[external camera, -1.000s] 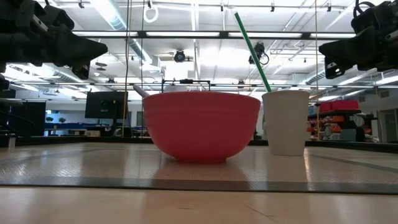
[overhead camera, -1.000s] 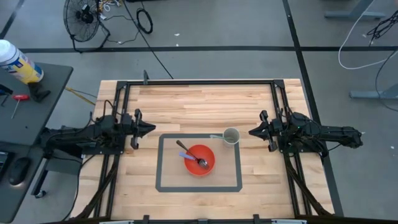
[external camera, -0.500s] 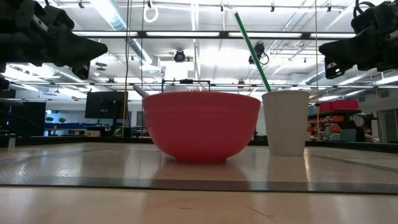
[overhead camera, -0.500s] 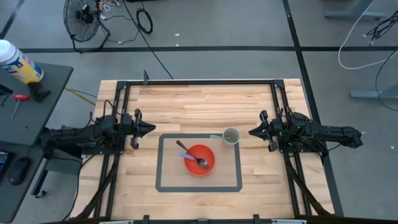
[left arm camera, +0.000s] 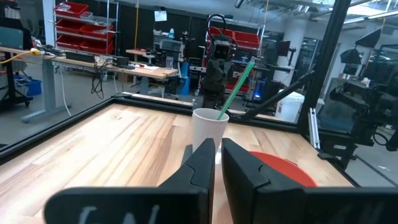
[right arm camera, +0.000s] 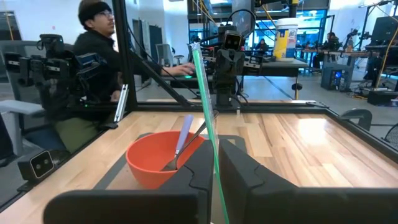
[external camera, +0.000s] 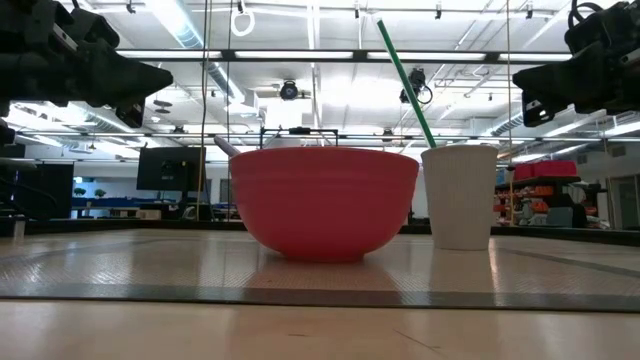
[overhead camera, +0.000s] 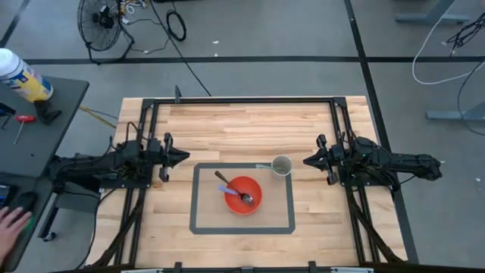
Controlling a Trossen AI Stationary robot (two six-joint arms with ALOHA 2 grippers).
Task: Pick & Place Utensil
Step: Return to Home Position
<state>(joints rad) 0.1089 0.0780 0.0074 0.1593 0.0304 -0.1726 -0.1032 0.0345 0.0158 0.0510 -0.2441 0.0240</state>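
Orange bowl (overhead camera: pixel 242 195) in the middle of the placemat (overhead camera: pixel 203 199) holds the spoon (overhead camera: pixel 220 179). The cup (overhead camera: pixel 281 165) with its straw (external camera: pixel 405 75) stands at the top right corner. Left gripper (overhead camera: pixel 184 156) and right gripper (overhead camera: pixel 307 161), both closed, flank the placemat.

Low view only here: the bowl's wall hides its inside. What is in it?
Observer: Two utensils lean in the bowl: a dark spoon and a pale-handled utensil.
Operator: Where on the placemat is the cup?
Observer: The cup stands at the placemat's top right corner, over its border.
Operator: Are the arms off the placemat?
Observer: Yes. The left gripper and right gripper sit outside it, one on each side.
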